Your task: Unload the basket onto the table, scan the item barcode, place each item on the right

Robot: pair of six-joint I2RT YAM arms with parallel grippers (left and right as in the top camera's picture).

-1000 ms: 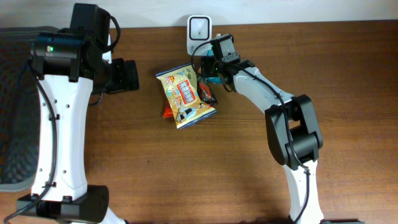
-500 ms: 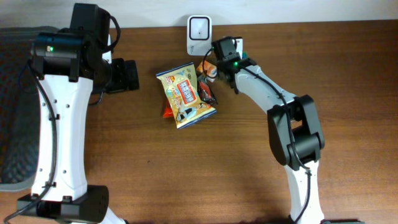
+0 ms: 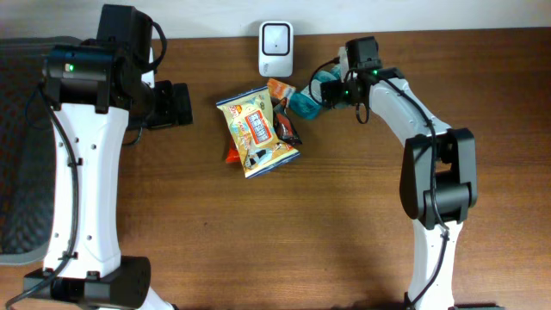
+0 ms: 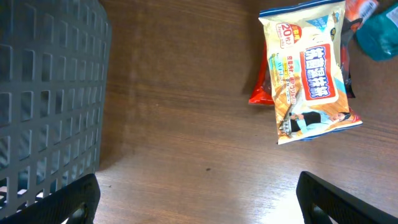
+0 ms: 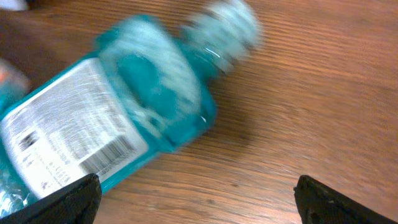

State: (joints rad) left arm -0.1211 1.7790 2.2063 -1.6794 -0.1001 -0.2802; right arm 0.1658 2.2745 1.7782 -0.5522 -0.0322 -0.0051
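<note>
Rear of table [image 3: 258,241], between scanner [image 3: 275,39] and right arm: teal bottle [image 3: 303,103] lies on its side, near snack bag [image 3: 256,131].

Right gripper [image 5: 199,208] hangs just beside bottle, fingers [image 5: 68,199] spread wide, nothing between them. Wrist view is blurred. Bottle sits ahead of fingertips and off to their left. Its long axis runs diagonal: body low-left, cap [image 5: 227,22] high-right. Barcode [image 5: 115,152] is on the label, facing up toward wrist camera, at the body end.

Left gripper [image 4: 199,208] is also spread and empty, well apart from bottle, next to basket [image 4: 50,93].

Judgement: of the 2 arms, right is far nearer. A grasp would need the jaws turned across that diagonal, closing on the body with the barcode left uncovered. Scanner lies farther back and left of bottle.
</note>
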